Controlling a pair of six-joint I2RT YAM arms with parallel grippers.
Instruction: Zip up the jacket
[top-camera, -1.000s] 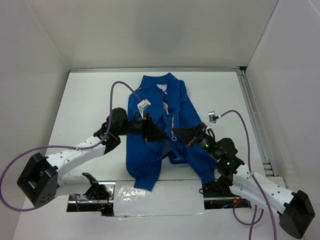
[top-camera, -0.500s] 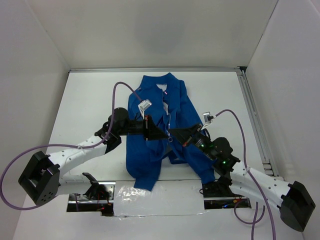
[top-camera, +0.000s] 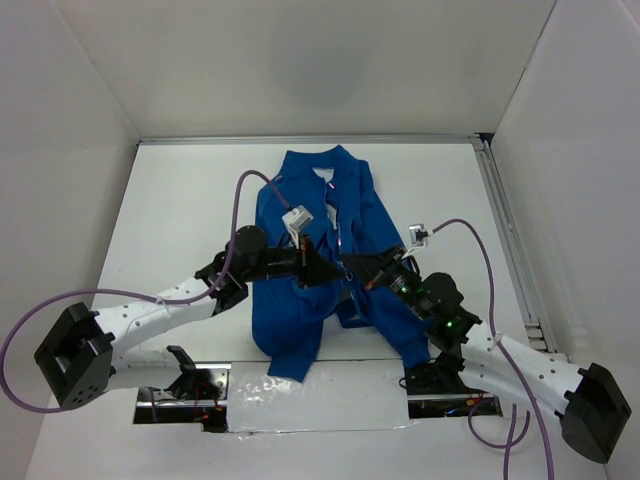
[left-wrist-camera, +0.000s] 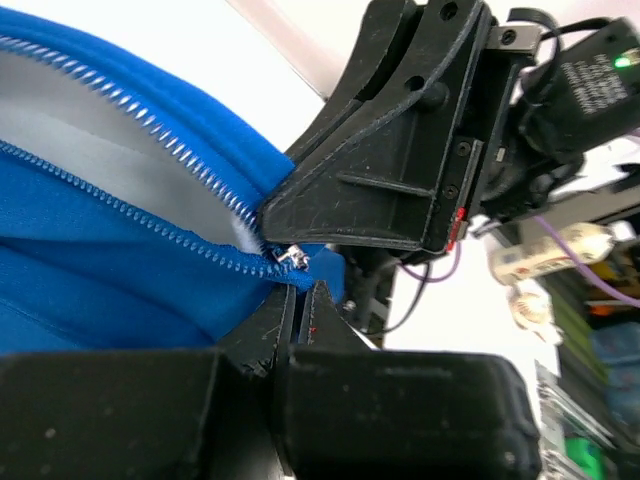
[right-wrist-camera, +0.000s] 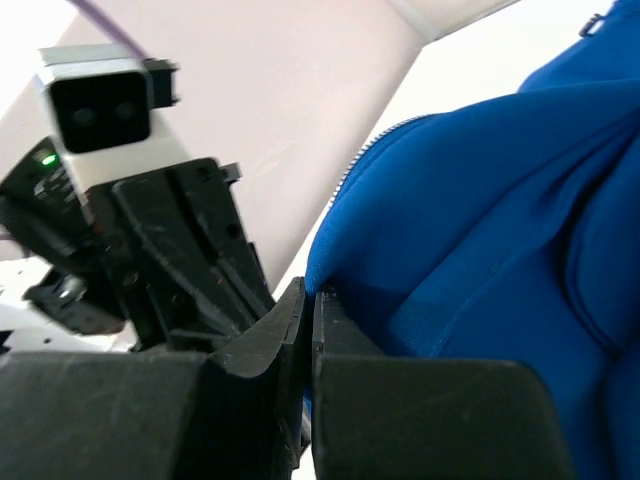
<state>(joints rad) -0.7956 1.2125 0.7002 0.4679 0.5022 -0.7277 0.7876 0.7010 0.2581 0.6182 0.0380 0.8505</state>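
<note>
Blue jacket (top-camera: 295, 325); left arm (top-camera: 150, 305), right arm (top-camera: 520, 365) stretched inward, jaws clamped.

jacket (top-camera: 300, 310) lies on table (top-camera: 180, 200), midway left to right, collar far, hem near | left fingers (top-camera: 318, 268) reach in from left, tips at jacket's front opening | right fingers (top-camera: 365, 267) just right of them, at same opening | both nearer hem than collar

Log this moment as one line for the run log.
task: zip up jacket | left gripper: shut on jacket by zipper slider | right gripper: shut on jacket opposite | zipper: open toward collar
</note>
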